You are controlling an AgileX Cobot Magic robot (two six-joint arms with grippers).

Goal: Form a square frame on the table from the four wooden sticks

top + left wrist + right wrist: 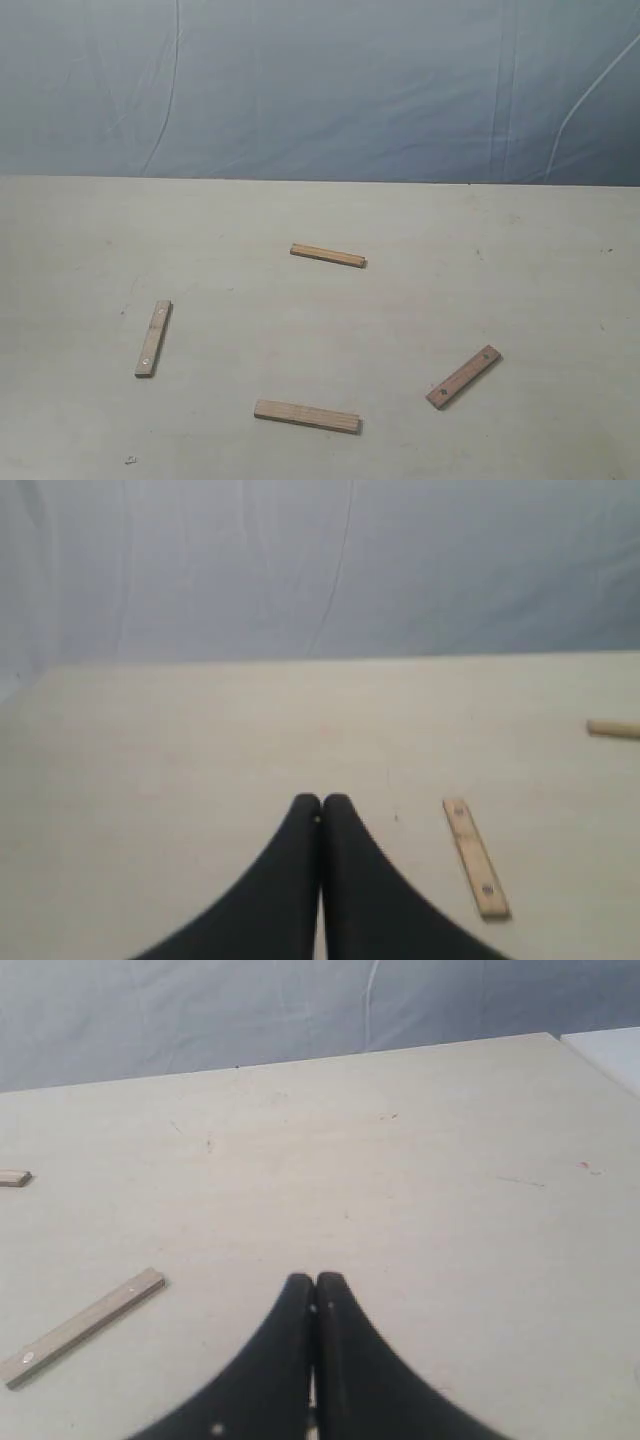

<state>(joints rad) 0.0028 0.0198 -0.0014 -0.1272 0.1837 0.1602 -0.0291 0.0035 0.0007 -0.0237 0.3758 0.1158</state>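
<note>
Several wooden sticks lie apart on the pale table [90,230], and no square frame shows. One stick [328,255] lies at the back centre, one stick [153,338] at the left, one stick [307,416] at the front centre, and one stick [463,377] at the right, slanted. Neither arm shows in the exterior view. My left gripper [321,802] is shut and empty above the table, with the left stick [476,857] lying beside it. The right gripper [314,1282] is shut and empty too, and the slanted stick [84,1326] lies off to its side.
A wrinkled blue-grey cloth [320,85] hangs behind the table's far edge. A white surface [610,1052] shows past the table's corner in the right wrist view. The ends of other sticks [612,729] [14,1178] show at the picture edges of both wrist views.
</note>
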